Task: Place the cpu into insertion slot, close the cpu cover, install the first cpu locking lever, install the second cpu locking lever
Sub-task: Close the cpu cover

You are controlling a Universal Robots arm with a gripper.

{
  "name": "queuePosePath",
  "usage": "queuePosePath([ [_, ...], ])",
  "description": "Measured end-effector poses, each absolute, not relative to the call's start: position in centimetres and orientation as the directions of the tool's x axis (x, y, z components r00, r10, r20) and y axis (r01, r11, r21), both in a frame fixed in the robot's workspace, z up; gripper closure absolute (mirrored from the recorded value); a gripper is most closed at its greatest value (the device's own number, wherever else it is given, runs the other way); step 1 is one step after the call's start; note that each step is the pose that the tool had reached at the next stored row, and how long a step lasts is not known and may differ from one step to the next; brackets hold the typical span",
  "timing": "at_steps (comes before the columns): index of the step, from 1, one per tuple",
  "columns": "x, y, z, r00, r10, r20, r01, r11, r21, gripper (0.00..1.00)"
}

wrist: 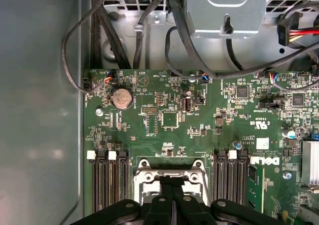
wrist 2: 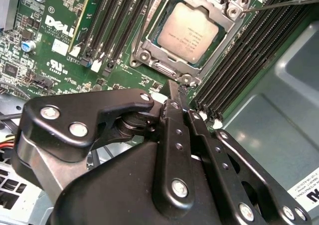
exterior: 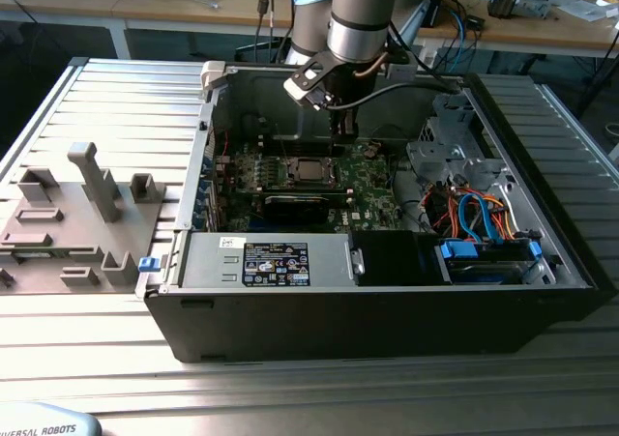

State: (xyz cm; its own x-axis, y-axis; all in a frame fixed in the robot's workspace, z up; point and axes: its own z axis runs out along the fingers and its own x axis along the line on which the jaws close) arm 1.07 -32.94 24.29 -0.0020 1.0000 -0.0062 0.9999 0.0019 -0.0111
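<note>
1. The gripper (wrist 2: 178,88) hangs just above the socket's edge, its two fingers pressed together with nothing between them.
2. The cpu (wrist 2: 187,33) sits in the green motherboard (wrist 2: 119,78) socket, with the cpu cover (wrist 2: 149,49) lying flat around it.

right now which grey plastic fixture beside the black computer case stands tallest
The grey T-topped post, rising well above the low blocks around it.
</note>
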Motion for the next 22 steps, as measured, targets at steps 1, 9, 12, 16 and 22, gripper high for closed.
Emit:
queuePosePath([
  [1, 1.0, -32.9, 24.3, -0.002, 1.000, -0.006, 1.000, 0.002, -0.011, 0.89],
  [9, 0.3, -32.9, 24.2, -0.002, 1.000, -0.006, 1.000, 0.002, -0.011, 0.89],
  [12, -0.1, -32.9, 24.2, -0.002, 1.000, -0.006, 1.000, 0.002, -0.011, 0.89],
  [16, -0.2, -32.9, 24.2, -0.002, 1.000, -0.006, 1.000, 0.002, -0.011, 0.89],
  [22, -0.7, -32.9, 24.1, -0.002, 1.000, -0.006, 1.000, 0.002, -0.011, 0.89],
])
